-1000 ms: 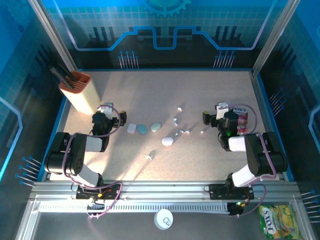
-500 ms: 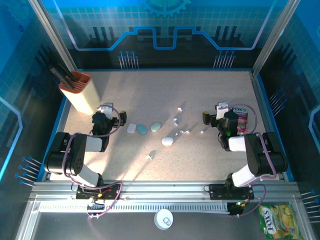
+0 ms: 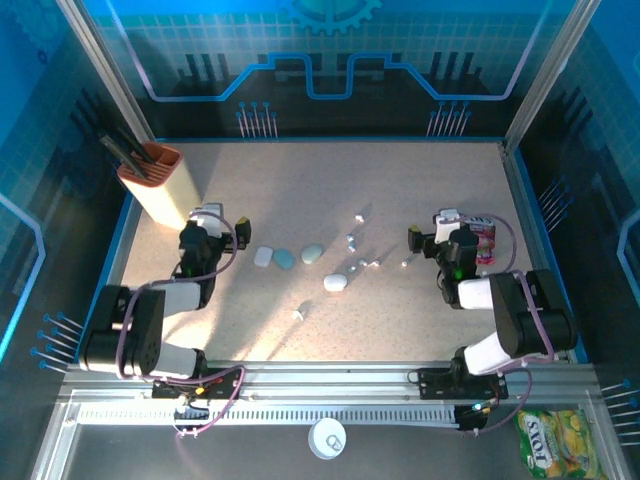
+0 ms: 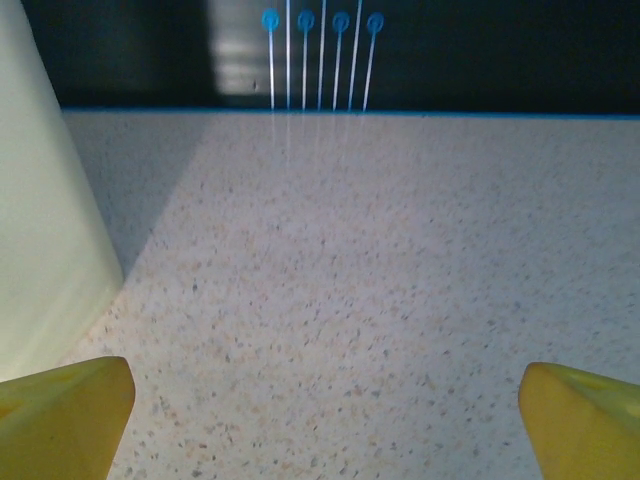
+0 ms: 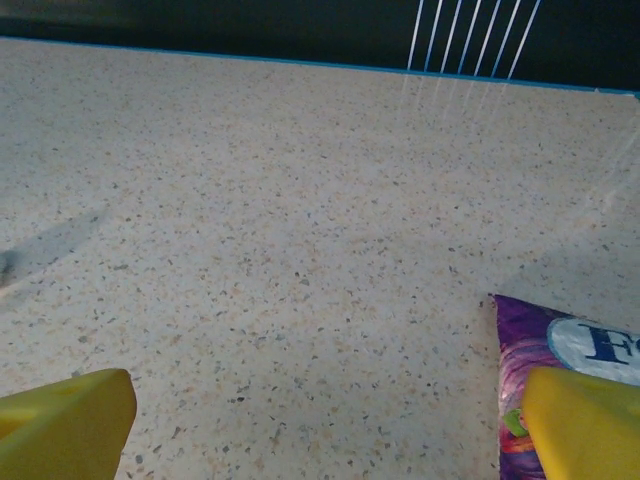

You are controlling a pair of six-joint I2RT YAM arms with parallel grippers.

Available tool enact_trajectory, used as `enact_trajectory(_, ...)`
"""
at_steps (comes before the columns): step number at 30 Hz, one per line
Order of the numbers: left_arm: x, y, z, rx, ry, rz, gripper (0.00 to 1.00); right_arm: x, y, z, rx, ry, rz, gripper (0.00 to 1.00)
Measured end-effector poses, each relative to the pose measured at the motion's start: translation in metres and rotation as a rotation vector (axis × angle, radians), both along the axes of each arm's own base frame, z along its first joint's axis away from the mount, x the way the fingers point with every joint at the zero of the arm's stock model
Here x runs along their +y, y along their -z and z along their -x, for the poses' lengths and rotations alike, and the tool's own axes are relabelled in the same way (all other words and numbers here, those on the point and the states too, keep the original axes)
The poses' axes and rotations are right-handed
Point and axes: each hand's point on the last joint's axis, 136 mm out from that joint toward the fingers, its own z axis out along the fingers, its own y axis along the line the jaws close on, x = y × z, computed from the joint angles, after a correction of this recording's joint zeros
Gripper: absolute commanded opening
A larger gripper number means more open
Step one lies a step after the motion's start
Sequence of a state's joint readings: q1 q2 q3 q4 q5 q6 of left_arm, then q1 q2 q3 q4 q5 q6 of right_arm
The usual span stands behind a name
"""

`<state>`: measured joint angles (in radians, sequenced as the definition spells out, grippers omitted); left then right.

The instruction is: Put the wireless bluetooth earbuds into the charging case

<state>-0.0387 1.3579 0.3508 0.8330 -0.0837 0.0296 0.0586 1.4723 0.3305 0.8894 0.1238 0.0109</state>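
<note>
**Top external view: both grippers wide open and empty, earbuds loose at mid-table**

Top external view places the wireless bluetooth earbuds (image 3: pixel 351 241) as tiny pale pieces scattered on the table (image 3: pixel 430 180) between the two arms. One stray earbud (image 3: pixel 298 314) lies nearer the arm bases. Just left of the cluster three pebble-shaped cases lie in a row: the white case (image 3: pixel 263 256), the blue case (image 3: pixel 284 259) and the green case (image 3: pixel 312 253). A second white case (image 3: pixel 335 283) lies just below the cluster. Whether any case stands open cannot be told at this size.

The left gripper (image 3: pixel 220 226) sits beside the orange-topped holder (image 3: pixel 155 180), and the right gripper (image 3: pixel 445 232) beside a purple snack packet (image 3: pixel 483 240). Each wrist view shows yellow fingertips (image 4: pixel 60 415) at the frame's lower corners with bare table between them. The jaws are fully apart and hold nothing.

No earbud has yet been picked up, so the likely hazards are these:

- **Size.** The pieces are tiny against broad fingers, so a descent slightly off centre would probably flick one away or pinch it askew.
- **Crowding.** Several earbuds lie near one another, so closing jaws could nudge a neighbour out of place.
- **Loose cases.** Pressing an earbud in may slide a case unless the other arm steadies it.
- **Bystanders.** A sideways sweep could drag the packet or brush the holder.
</note>
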Motion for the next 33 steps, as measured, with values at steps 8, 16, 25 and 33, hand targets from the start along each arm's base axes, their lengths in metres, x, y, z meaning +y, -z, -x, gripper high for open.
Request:
enact_trajectory(8,-0.068,-0.056,0.015,-0.064,0.212,-0.086,0.99,0.005,-0.068,0.008,-0.084,-0.016,-0.062,1.00)
enact_trajectory(16,-0.177,-0.071,0.059,-0.029,0.666,-0.155,0.99,0.039,-0.079,0.040,0.117,-0.118,-0.298,1.00)
enact_trajectory(25,-0.255,-0.028,0.106,0.134,1.010,-0.237,0.99,0.072,-0.034,0.099,0.472,-0.182,-0.565,1.00)
enact_trajectory(33,-0.283,0.046,0.123,0.331,1.162,-0.374,0.95,0.088,-0.014,0.124,0.598,-0.215,-0.682,1.00)
